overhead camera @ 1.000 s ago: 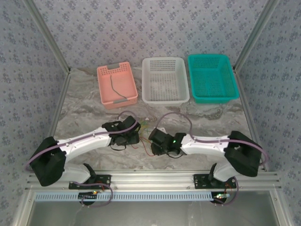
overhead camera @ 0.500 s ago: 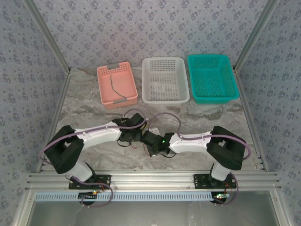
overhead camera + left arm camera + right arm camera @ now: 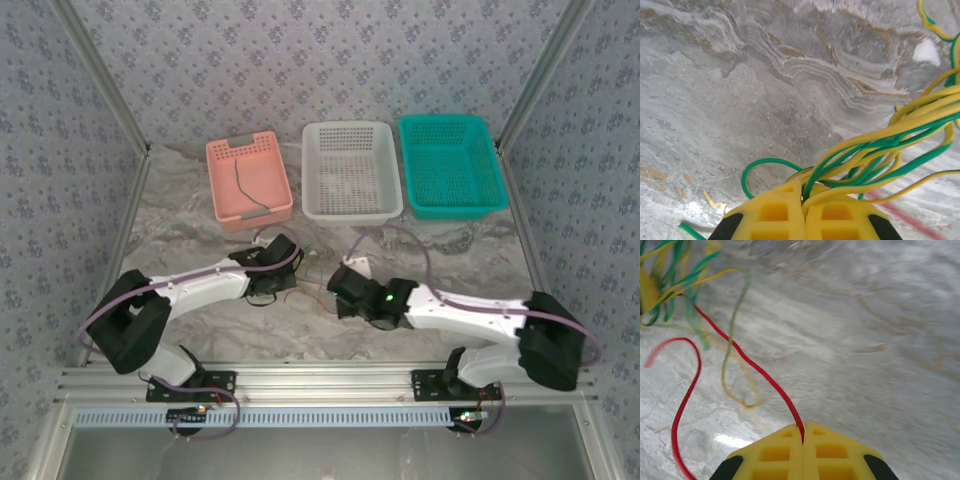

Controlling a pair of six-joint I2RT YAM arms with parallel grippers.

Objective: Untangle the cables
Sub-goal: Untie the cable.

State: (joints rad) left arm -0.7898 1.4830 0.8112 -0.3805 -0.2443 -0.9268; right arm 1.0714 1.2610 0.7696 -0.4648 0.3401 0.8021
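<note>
- My left pincer [image 3: 804, 194] is closed on the yellow-green strands [image 3: 875, 150]. They come out of the seam between my two yellow pads [image 3: 774, 212] and fan up towards the right.
- A green loop [image 3: 757, 167] curls out just left of that seam, over the table [image 3: 740, 90].
- My right pincer [image 3: 802, 434] is closed too, clamped on the red wire [image 3: 742, 357]. The wire leaves the seam and runs up and left, towards a blurred yellow-green bunch in the top left corner of the right wrist view.
- Another red stretch bends down the left side of that view (same wire or a second one, I cannot tell).
- From above, my two pincers sit near each other, in the near middle of the marbled table.
- The cables [image 3: 308, 288] lie between them as a few thin strands, too fine there to trace one by one.
- At the far edge stand three baskets side by side: pink [image 3: 255, 220], white [image 3: 350, 213] and teal [image 3: 455, 210].
- A dark cable [image 3: 243, 190] lies inside the pink one, well apart from the tangle.
</note>
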